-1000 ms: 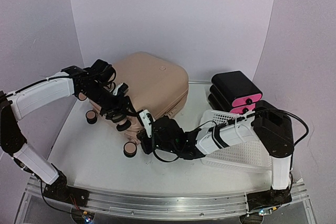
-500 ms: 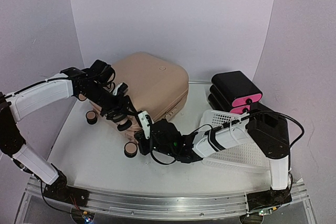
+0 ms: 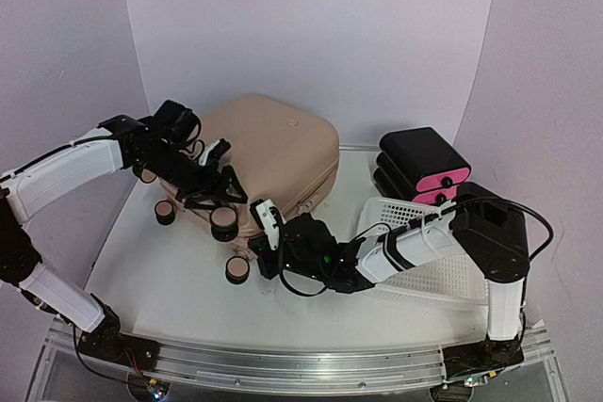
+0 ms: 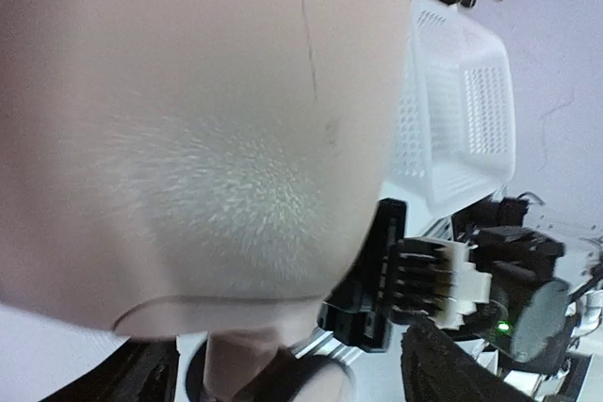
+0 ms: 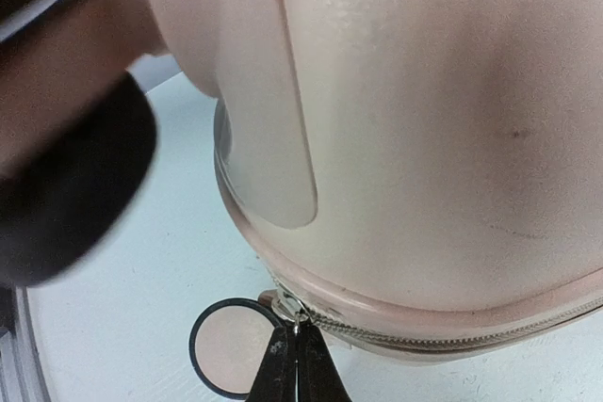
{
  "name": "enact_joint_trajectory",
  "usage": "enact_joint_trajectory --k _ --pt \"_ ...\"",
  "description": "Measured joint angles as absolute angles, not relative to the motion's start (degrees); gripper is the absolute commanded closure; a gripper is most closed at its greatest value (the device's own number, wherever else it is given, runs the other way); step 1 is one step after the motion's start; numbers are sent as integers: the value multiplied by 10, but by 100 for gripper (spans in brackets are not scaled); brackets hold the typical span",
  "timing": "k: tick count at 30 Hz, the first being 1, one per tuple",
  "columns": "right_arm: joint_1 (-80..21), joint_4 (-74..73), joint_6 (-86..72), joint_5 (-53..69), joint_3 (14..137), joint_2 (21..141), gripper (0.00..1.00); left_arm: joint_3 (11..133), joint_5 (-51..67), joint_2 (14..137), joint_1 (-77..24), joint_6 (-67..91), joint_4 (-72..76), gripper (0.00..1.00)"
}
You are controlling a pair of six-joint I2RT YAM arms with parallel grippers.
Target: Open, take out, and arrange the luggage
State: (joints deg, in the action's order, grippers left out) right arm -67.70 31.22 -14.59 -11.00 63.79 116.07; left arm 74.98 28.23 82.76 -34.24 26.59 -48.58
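Observation:
The pale pink luggage [image 3: 273, 148] lies flat at the back centre, and its zipper looks closed. Its shell fills the left wrist view [image 4: 188, 120] and the right wrist view [image 5: 424, 138]. My left gripper [image 3: 215, 197] is at the case's front left corner. It is open [image 4: 297, 374], with a dark finger on each side of a wheel post. My right gripper [image 3: 261, 237] is at the front corner, its tips [image 5: 298, 350] shut on the metal zipper pull [image 5: 300, 313], just right of a black-rimmed pink wheel [image 5: 231, 345].
A white perforated basket [image 3: 424, 251] lies tilted at the right, under my right arm. A black-and-pink drawer box [image 3: 424, 167] stands behind it. Two more wheels [image 3: 164, 211] [image 3: 224, 220] show at the case's left end. Pale walls enclose the table.
My left gripper has spread its fingers wider and shifted slightly up and left at the wheel corner. My right gripper has stayed shut at the zipper, nudging slightly right.

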Motion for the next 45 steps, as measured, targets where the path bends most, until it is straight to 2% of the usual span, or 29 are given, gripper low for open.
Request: enact_joint_trajectory --k 2,9,22,27,36,41,45 --pt "-670 312 -146 -97 625 1152 100 780 277 809 -323 235 -513 1" --pt "-644 306 -152 -32 611 1136 100 867 171 750 -134 169 -556 0" --pt "-551 256 -166 175 605 1113 100 922 79 932 -66 79 -585 1" --pt "-531 244 -160 206 605 1110 100 920 100 941 -63 44 -587 17" --pt "-525 180 -121 205 613 1087 100 839 143 938 -52 33 -582 48" --pt "-561 163 -85 115 613 1078 100 776 192 931 -51 59 -531 64" --pt "-612 178 -55 -27 609 1078 100 731 225 907 -46 89 -489 73"
